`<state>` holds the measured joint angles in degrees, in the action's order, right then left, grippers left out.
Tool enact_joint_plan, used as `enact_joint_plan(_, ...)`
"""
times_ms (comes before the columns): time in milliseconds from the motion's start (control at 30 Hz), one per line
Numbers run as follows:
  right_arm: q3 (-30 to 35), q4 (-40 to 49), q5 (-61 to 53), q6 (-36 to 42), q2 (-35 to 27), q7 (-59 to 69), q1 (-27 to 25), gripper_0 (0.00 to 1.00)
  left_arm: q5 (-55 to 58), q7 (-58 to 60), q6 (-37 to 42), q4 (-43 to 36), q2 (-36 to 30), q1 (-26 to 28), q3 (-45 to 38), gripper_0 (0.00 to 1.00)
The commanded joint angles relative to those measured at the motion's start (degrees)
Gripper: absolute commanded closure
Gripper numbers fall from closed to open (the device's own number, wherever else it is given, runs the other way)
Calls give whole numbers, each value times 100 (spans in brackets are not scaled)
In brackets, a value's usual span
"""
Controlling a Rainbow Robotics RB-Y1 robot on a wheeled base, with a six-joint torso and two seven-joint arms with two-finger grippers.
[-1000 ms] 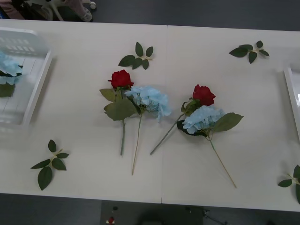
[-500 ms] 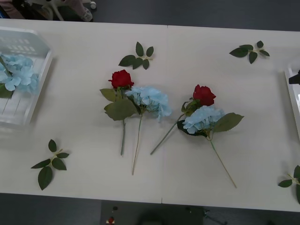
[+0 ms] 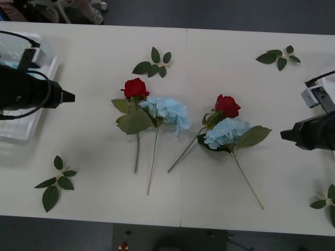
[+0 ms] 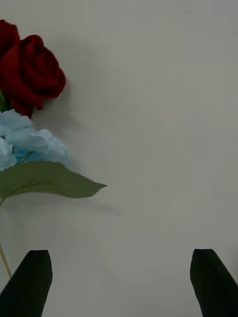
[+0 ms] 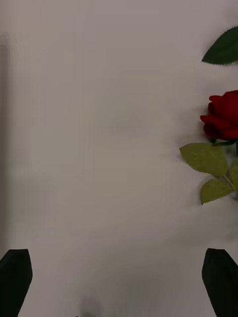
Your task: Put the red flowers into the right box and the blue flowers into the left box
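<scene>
Two red flowers (image 3: 135,87) (image 3: 227,105) lie mid-table, each with a blue flower (image 3: 167,112) (image 3: 226,132) against it. My left gripper (image 3: 69,97) reaches out from over the left box (image 3: 15,130) towards the left pair. It is open, and its wrist view shows the left rose (image 5: 223,116) ahead of its fingers (image 5: 15,280). My right gripper (image 3: 285,135) comes in from the right box (image 3: 331,79), open, just right of the right pair. The right wrist view shows that rose (image 4: 29,69) and blue head (image 4: 25,141) off to one side.
Loose green leaf sprigs lie at the back centre (image 3: 153,64), back right (image 3: 279,56), front left (image 3: 55,183) and front right edge (image 3: 327,201). Long stems (image 3: 152,162) (image 3: 247,180) trail from the flowers toward the table's front edge.
Both arms have come into the front view, the left from the left box and the right from the right edge. The blue flower in the left box is now covered by the left arm.
</scene>
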<state>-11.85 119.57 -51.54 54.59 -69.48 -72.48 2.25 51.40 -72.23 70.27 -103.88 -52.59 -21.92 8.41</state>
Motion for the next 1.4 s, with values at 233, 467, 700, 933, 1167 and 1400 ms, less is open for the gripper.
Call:
enact_joint_plan(233,-1523,497,2174,-247,655,911,179,18,-1915,1616,-118,896,1392,-1174,1329,0)
enact_joint_plan(467,-2296,40,2904,-256,1174,955,610,18,-1897,1396,-1217,1898,1998,-1271,1426,0)
enact_joint_plan(700,-2516,-426,3009,-256,1622,859,865,18,-1783,1256,-2017,3005,2394,-1754,2121,0)
enact_joint_plan(933,-3017,-988,3097,-291,1780,903,1260,19,-1722,1317,-2184,3515,2613,-2334,2736,0)
enact_joint_plan(1167,-3131,-1199,3044,-283,1798,894,1339,75,-2012,1256,-2289,3928,2701,-2633,3202,60)
enact_joint_plan(1400,-3105,-1199,2974,-212,1763,955,1375,100,-1976,1256,-2913,4482,2763,-2677,3456,100)
